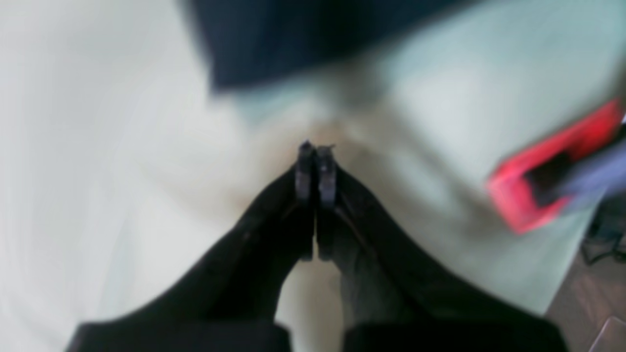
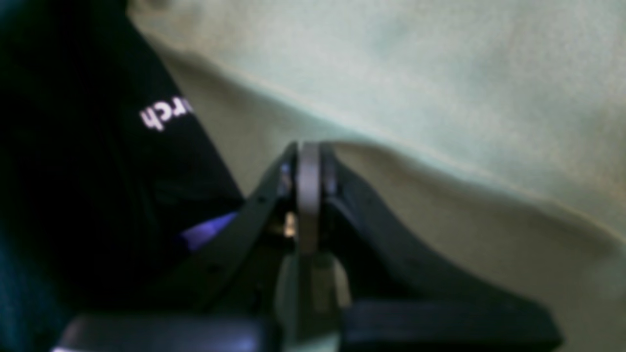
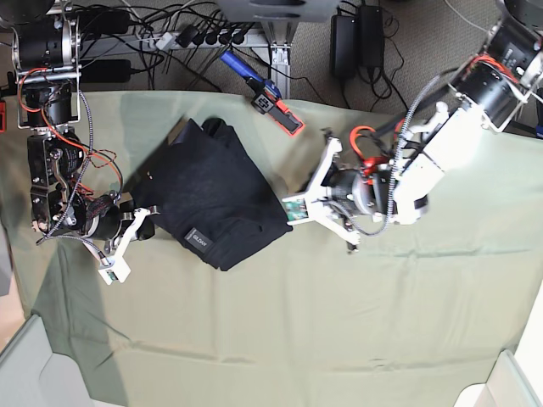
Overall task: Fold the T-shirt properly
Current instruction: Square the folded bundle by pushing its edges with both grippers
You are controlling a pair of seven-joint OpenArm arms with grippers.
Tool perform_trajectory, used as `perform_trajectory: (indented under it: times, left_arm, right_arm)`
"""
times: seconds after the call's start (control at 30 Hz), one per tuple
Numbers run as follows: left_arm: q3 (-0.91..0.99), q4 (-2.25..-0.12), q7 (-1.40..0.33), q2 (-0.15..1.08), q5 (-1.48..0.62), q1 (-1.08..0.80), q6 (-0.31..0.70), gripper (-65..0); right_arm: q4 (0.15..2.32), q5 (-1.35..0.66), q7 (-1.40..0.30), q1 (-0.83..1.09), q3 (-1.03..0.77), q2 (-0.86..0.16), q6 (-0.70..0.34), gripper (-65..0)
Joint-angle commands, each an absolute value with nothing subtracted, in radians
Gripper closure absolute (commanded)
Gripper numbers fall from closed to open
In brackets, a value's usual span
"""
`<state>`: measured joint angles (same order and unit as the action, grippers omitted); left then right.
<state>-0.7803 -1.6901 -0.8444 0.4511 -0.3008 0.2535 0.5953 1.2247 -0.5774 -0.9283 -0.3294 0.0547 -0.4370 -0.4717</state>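
Lying folded between both grippers, the T-shirt (image 3: 212,203) touches neither; all fingers (image 1: 315,171) pressed together.

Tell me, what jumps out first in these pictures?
The black T-shirt, bunched into a compact bundle, lies left of centre on the pale green cloth. A robot arm flanks it on each side, with the left pincer at the bundle's edge and the right pincer opposite, both shut. A red-orange tool lies at the far edge.

Left gripper (image 1: 315,151) jaws pressed together, empty; right gripper (image 2: 308,149) jaws likewise closed, empty; both arms low over tabletop.
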Motion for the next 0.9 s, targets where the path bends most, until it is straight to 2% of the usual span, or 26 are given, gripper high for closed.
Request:
perform_trajectory:
  times: [0.0, 0.17, 0.4, 0.8, 0.87]
  left_arm:
    - [-0.772, -1.699, -0.827, 0.441, -0.278, 0.255, 0.588, 0.0]
    - [-0.772, -1.644, -0.782, 0.351, -0.196, 0.229, 0.588, 0.0]
    - [-0.772, -1.441, -0.691, 0.277, -0.133, 0.26, 0.595, 0.0]
    - [-0.772, -1.209, -0.612, 0.263, -0.128, 0.45, 0.62, 0.0]
    - [-0.772, -1.169, -0.59, 0.263, -0.129, 0.486, 0.649, 0.0]
  right_arm:
    - [1.238, -0.584, -0.921, -0.354, 0.049, -0.451, -0.55, 0.0]
    - [1.238, -0.584, -0.944, -0.354, 0.049, -0.451, -0.55, 0.0]
    - [1.238, -0.596, -0.971, -0.353, 0.049, -0.451, -0.55, 0.0]
    - [1.238, -0.678, -1.034, -0.31, 0.049, -0.455, -0.55, 0.0]
    - [1.24, -0.697, -1.044, -0.301, 0.049, -0.454, -0.55, 0.0]
